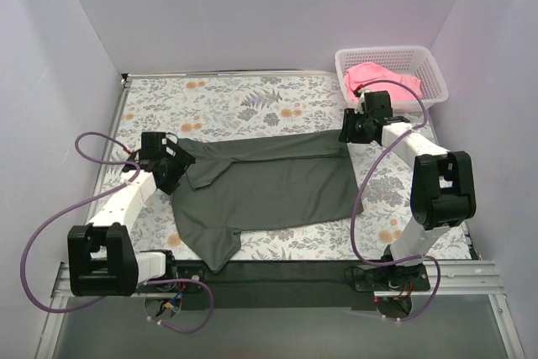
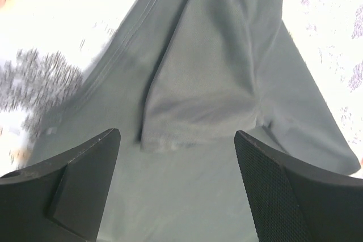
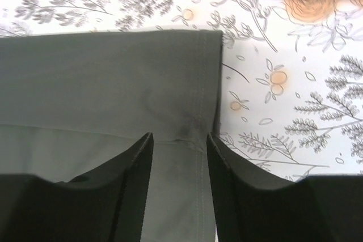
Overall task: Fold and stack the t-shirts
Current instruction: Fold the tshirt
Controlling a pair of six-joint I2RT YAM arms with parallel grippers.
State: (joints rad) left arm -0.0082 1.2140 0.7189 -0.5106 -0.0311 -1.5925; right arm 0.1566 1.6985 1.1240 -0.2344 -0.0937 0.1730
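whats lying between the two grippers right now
The dark grey t-shirt, spread on the floral tablecloth, fills the stretch from the left gripper to the right gripper; the top view shows it.

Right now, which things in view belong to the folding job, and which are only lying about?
Job:
grey shirt, spread on the table
pink shirt, in the basket

Lying about:
basket
tablecloth
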